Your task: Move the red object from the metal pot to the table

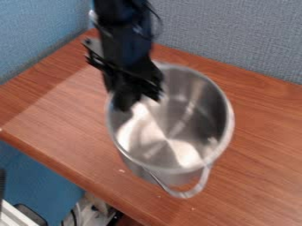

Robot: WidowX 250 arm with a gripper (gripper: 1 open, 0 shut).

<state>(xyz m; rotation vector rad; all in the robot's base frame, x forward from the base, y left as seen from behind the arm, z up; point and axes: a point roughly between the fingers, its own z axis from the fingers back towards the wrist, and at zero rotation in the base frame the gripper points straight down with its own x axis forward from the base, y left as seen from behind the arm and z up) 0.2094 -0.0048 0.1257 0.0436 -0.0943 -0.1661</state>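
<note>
Pot sits near the table's front edge, bare wood open on its left side. My tool reaches down over the pot's back rim, jaws closed; whether they pinch it is unclear.

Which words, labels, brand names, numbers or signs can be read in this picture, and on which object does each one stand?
None can be read.
The round shiny steel pot: no text visible.
The black gripper: no marking shows; the picture is blurred.
The reddish-brown wooden table: plain wood grain only.
</note>
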